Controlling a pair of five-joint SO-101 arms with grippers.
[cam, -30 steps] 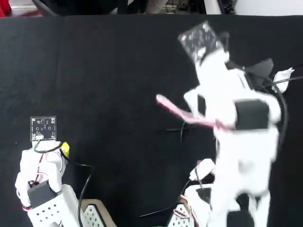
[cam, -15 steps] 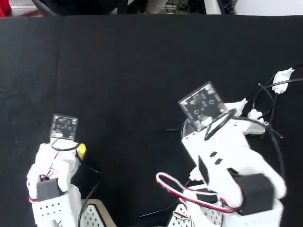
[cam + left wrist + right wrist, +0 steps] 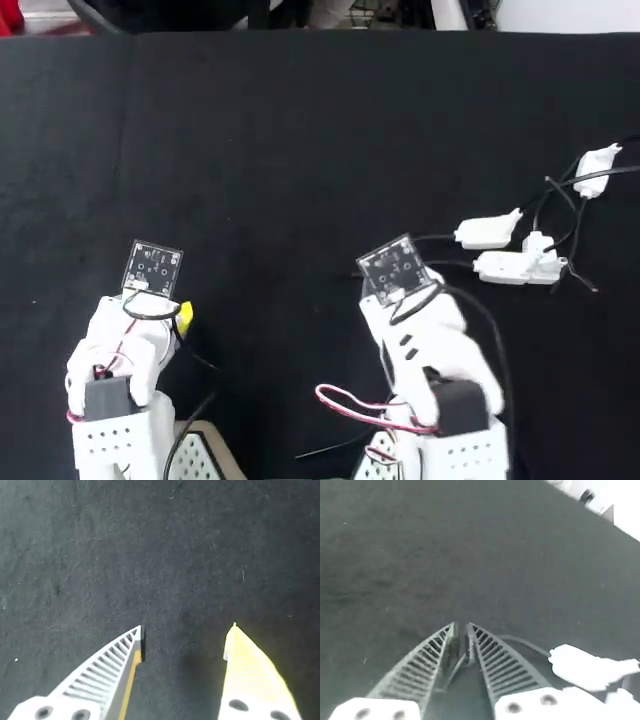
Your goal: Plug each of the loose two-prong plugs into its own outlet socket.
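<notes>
Three white plug and socket pieces lie on the black cloth at the right of the high view: one, a longer one just nearer, and a third by the right edge, all joined by thin black cables. My right arm is folded back near the front edge, short of them. My right gripper is shut, with a thin cable running from beside its fingers to a white piece close by. My left arm sits at the front left. My left gripper is open over bare cloth.
The black cloth covers the whole table. A looped red and white wire hangs by my right arm's base. Loose black cables trail around the white pieces toward the right edge.
My right arm has swung back from the far right of the table and folded down near the front edge, uncovering the white pieces. My left arm has shifted a little to the right.
</notes>
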